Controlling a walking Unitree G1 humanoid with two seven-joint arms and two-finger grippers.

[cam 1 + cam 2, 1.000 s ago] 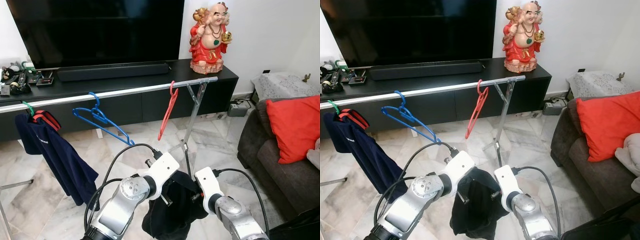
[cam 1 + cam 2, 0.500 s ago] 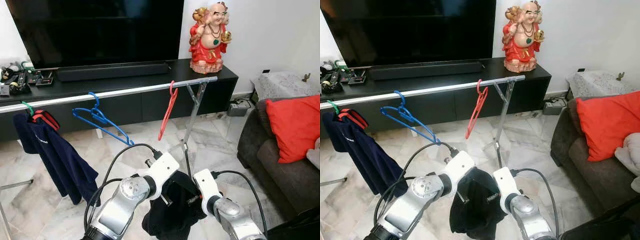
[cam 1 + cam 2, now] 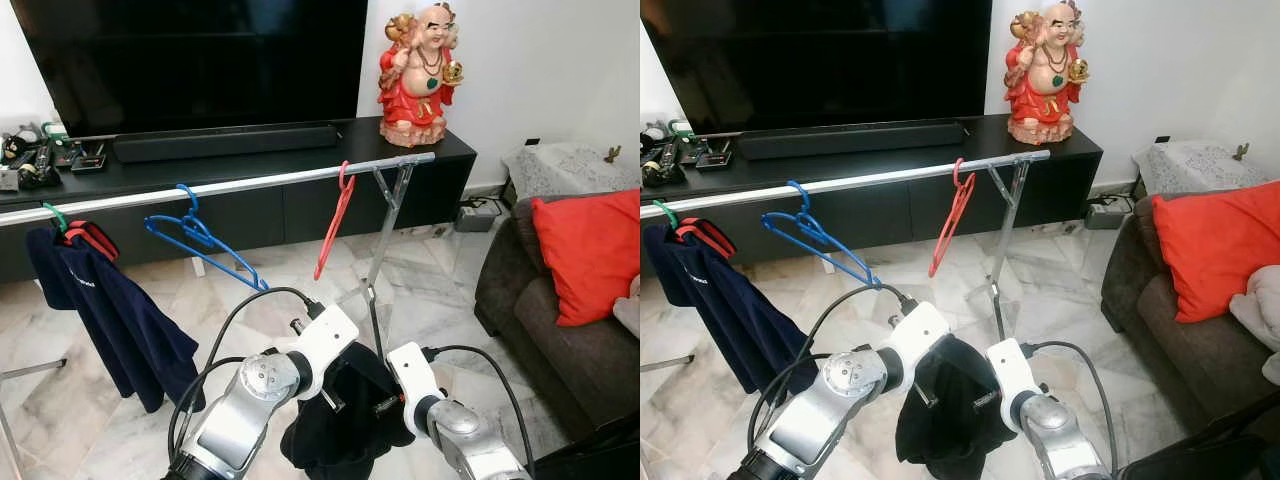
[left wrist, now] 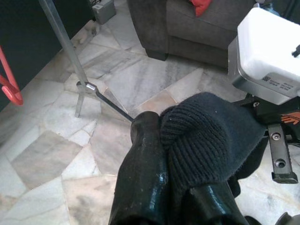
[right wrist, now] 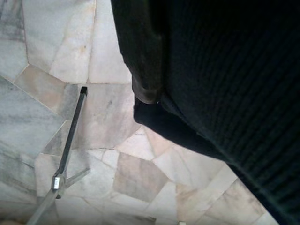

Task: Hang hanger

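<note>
A silver clothes rail (image 3: 250,185) runs across in front of the TV console. On it hang a blue hanger (image 3: 205,245), a red hanger (image 3: 335,225) and a navy shirt (image 3: 100,310) on a green hanger. Low in front of me both arms hold a black knit garment (image 3: 345,420) between them. My left gripper (image 4: 161,136) is shut on its cloth, which drapes over the fingers (image 4: 143,168). My right gripper (image 5: 154,89) is shut on the same garment from the other side. I cannot tell whether a hanger is inside the garment.
The rail's slanted leg (image 3: 385,240) and foot stand just beyond my grippers. A dark sofa (image 3: 560,340) with a red cushion (image 3: 590,255) is at the right. The black console (image 3: 440,150) carries a red statue (image 3: 418,75), a soundbar and a TV. Marble floor lies below.
My right arm has sunk slightly and drawn closer to the left arm. The black garment hangs a little lower and further left. The rail and hangers stay put.
</note>
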